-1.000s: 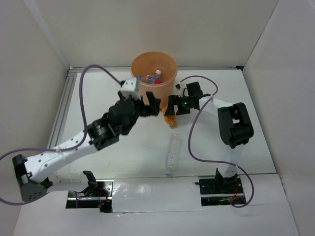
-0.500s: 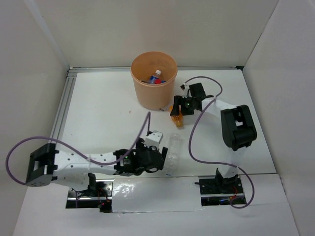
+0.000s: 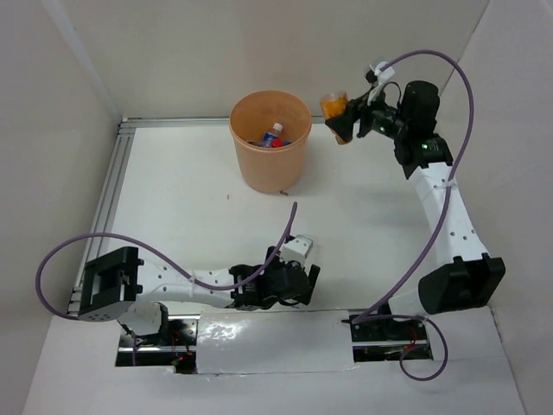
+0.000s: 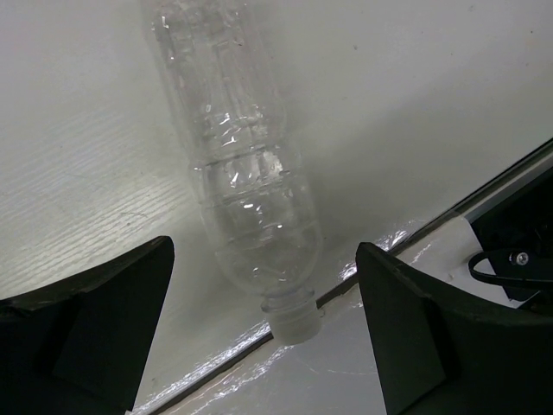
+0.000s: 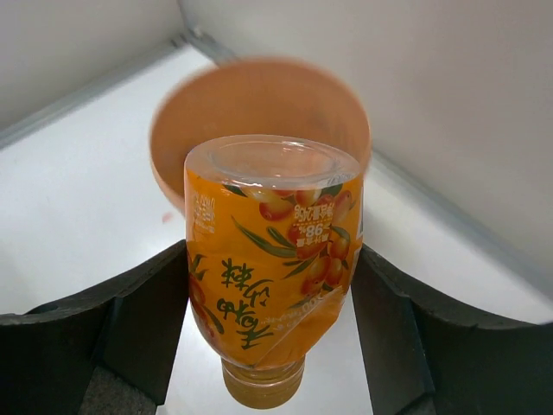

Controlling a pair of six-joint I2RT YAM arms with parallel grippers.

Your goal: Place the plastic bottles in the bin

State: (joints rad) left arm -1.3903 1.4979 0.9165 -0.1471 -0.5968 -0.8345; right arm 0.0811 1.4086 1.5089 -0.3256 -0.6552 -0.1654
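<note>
The orange-peach bin (image 3: 259, 173) stands at the back centre with a few bottles (image 3: 271, 138) inside. My right gripper (image 3: 347, 121) is shut on an orange bottle (image 3: 333, 105) and holds it in the air to the right of the bin's rim. In the right wrist view the orange bottle (image 5: 272, 251) sits cap-down between the fingers (image 5: 143, 320), with the bin (image 5: 173, 130) behind it. My left gripper (image 3: 289, 284) is open and low at the table's front edge. A plain clear bottle (image 4: 251, 190) lies on the table between its fingers (image 4: 95, 328), apart from them, cap towards the edge.
A shiny taped strip (image 3: 268, 337) runs along the front edge, just under the clear bottle's cap (image 4: 294, 322). A metal rail (image 3: 111, 194) lines the left side. White walls close in at the back and both sides. Purple cables (image 3: 432, 60) loop from both arms.
My left arm swung from the bin down to the front edge and now straddles the clear bottle. My right gripper lifted the orange bottle off the table, up beside the bin.
</note>
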